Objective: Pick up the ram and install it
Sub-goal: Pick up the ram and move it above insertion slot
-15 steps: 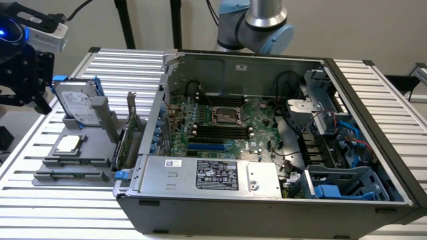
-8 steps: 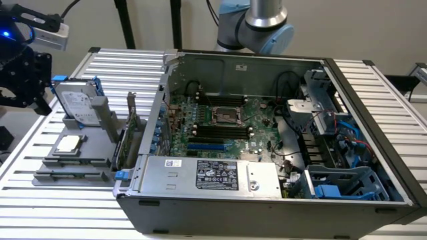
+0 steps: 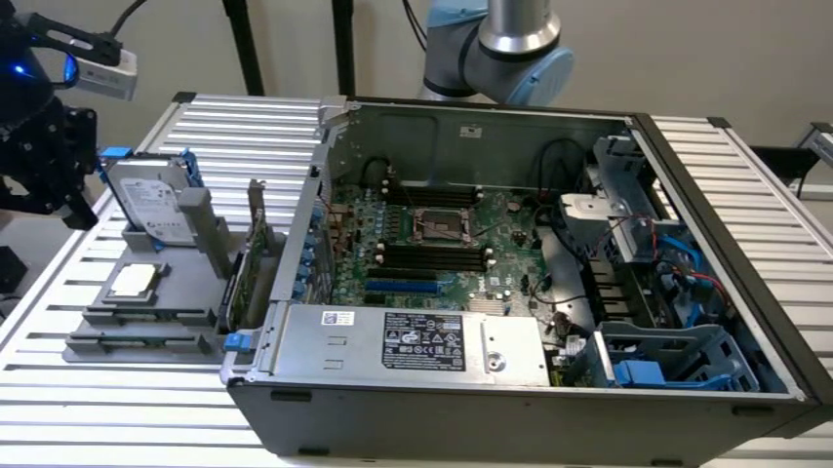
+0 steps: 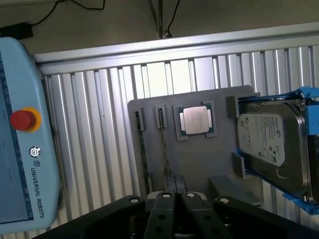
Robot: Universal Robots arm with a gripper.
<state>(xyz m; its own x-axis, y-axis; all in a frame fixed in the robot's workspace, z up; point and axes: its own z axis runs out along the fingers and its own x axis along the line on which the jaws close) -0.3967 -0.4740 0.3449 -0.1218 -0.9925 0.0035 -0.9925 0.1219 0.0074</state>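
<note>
The ram (image 4: 165,145) is a thin dark stick standing on edge in a slot of the grey holder plate (image 4: 199,159), next to a second, similar slot. My gripper (image 4: 174,191) hovers above the plate near one end of the ram, fingers pressed together and holding nothing. In the exterior view the gripper (image 3: 59,180) hangs at the far left, above and beside the holder plate (image 3: 131,327). The open computer case (image 3: 521,283) stands to the exterior view's right, and the black memory slots (image 3: 430,255) on its motherboard are bare.
On the holder plate sit a square silver processor (image 4: 196,120), a hard drive (image 4: 271,144) in blue brackets and a green expansion card (image 3: 252,255). A teach pendant (image 4: 22,134) with a red button lies beside it. The arm's base (image 3: 501,49) stands behind the case.
</note>
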